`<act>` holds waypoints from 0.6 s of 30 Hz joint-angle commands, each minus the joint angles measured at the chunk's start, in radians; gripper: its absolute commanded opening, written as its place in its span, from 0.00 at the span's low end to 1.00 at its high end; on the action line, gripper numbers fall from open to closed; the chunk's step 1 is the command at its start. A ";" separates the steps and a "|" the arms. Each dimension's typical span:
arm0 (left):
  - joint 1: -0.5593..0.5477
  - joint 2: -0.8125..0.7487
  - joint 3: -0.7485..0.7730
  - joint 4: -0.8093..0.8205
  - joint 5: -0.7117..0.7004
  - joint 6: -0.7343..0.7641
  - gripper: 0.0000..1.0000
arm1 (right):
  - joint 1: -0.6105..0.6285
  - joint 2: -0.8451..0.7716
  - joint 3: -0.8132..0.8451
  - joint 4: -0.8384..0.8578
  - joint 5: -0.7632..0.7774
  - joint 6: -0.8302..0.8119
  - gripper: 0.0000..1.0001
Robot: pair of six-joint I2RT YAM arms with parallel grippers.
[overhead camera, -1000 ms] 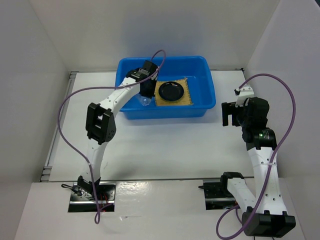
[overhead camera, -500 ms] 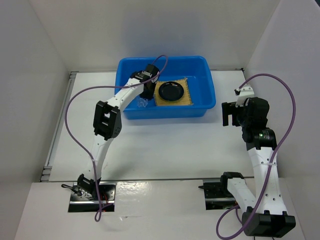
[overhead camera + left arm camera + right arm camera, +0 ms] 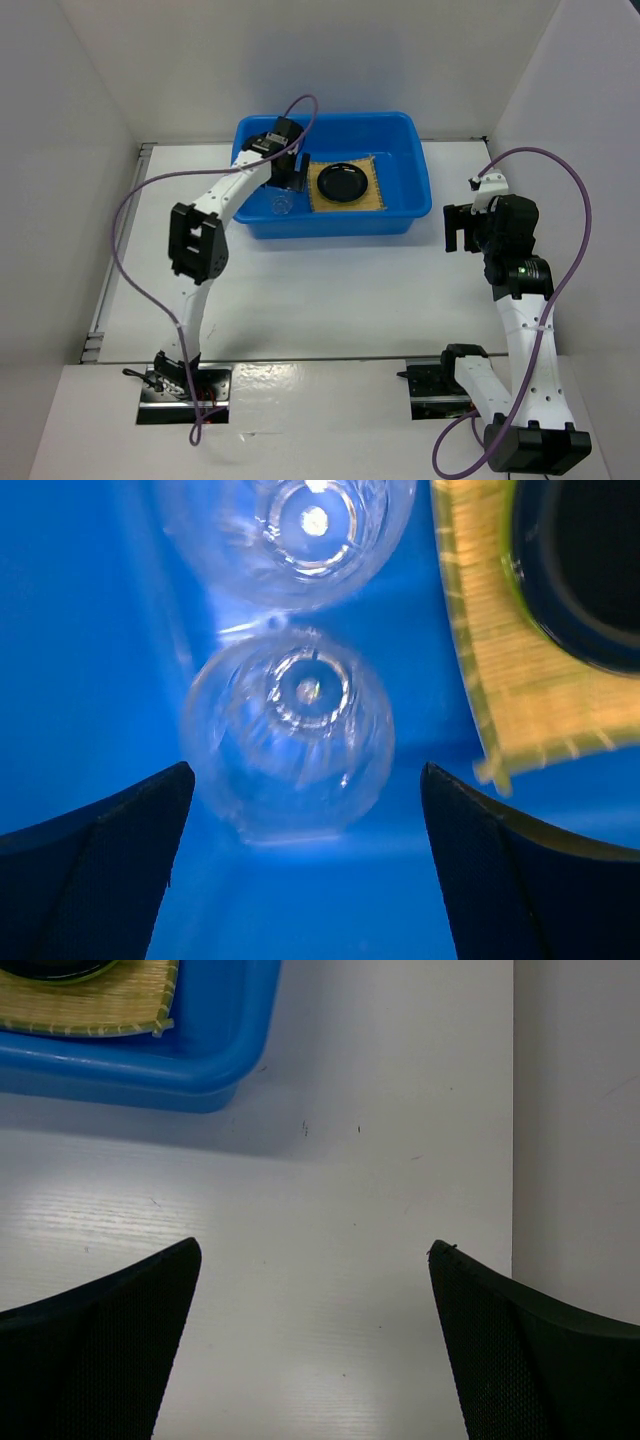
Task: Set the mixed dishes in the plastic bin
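The blue plastic bin (image 3: 413,143) stands at the back of the table. Inside it lies the tan mat (image 3: 372,200) with the black plate (image 3: 342,182) on top. A lime-green rim (image 3: 513,572) shows under the black plate (image 3: 590,580) in the left wrist view. Two clear cups (image 3: 290,730) (image 3: 305,525) stand on the bin floor left of the mat (image 3: 500,690). My left gripper (image 3: 305,772) hovers open above the nearer cup (image 3: 281,205), holding nothing. My right gripper (image 3: 315,1248) is open over bare table, right of the bin (image 3: 205,1065).
White walls close in the table on the left, back and right; the right wall (image 3: 580,1110) is close to my right gripper. The purple cable (image 3: 300,108) of the left arm loops over the bin's back left corner.
My left gripper has gone from shut to open, letting go of a clear cup in the bin, and has drawn back toward the bin's far left. The right arm has not moved.
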 commanded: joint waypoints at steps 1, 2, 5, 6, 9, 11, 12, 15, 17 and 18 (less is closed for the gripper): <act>-0.045 -0.411 -0.161 0.212 -0.095 0.009 1.00 | -0.008 -0.003 -0.006 0.038 0.011 -0.005 0.99; -0.045 -0.502 -0.358 0.285 -0.095 0.038 1.00 | -0.008 -0.003 -0.006 0.038 0.011 -0.005 0.99; -0.056 -0.840 -0.637 0.528 -0.083 0.087 1.00 | -0.008 -0.014 -0.006 0.038 0.011 -0.005 0.99; -0.056 -0.962 -0.753 0.553 -0.069 0.087 1.00 | -0.008 -0.014 -0.006 0.038 0.021 -0.005 0.99; -0.028 -1.108 -0.831 0.539 -0.020 0.060 1.00 | -0.008 -0.023 -0.006 0.038 0.021 -0.005 0.99; -0.028 -1.176 -0.927 0.539 -0.033 0.060 1.00 | -0.008 -0.023 -0.006 0.047 0.021 -0.005 0.99; -0.028 -1.251 -0.972 0.550 -0.044 0.046 1.00 | -0.008 -0.033 -0.006 0.047 0.021 -0.005 0.99; -0.028 -1.452 -1.215 0.740 -0.044 0.046 1.00 | -0.008 -0.042 -0.006 0.047 0.021 -0.005 0.99; -0.028 -1.631 -1.422 0.861 -0.044 0.046 1.00 | -0.008 -0.042 -0.006 0.047 0.030 -0.005 0.99; -0.028 -1.682 -1.476 0.954 -0.044 0.035 1.00 | -0.008 -0.042 -0.006 0.047 0.030 -0.005 0.99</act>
